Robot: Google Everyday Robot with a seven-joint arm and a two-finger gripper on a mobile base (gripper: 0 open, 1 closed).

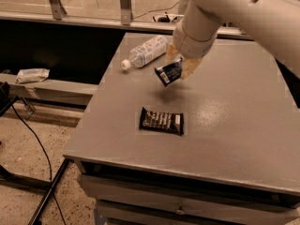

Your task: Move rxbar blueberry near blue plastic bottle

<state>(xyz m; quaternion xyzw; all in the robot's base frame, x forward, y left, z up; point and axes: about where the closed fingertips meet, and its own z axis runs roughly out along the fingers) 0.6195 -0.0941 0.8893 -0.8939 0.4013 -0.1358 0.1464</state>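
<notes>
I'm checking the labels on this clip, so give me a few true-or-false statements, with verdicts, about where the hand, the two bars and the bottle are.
1. The hand holds the rxbar blueberry in the air above the table. True.
2. The blue plastic bottle stands upright. False: it lies on its side, with its white cap pointing toward the table's left edge.
3. The larger dark bar lies flat on the table, nearer the front edge than the bottle. True.
4. The pale packet lies on the table beside the bottle. False: it is off the table, on a low ledge to the left.
</notes>
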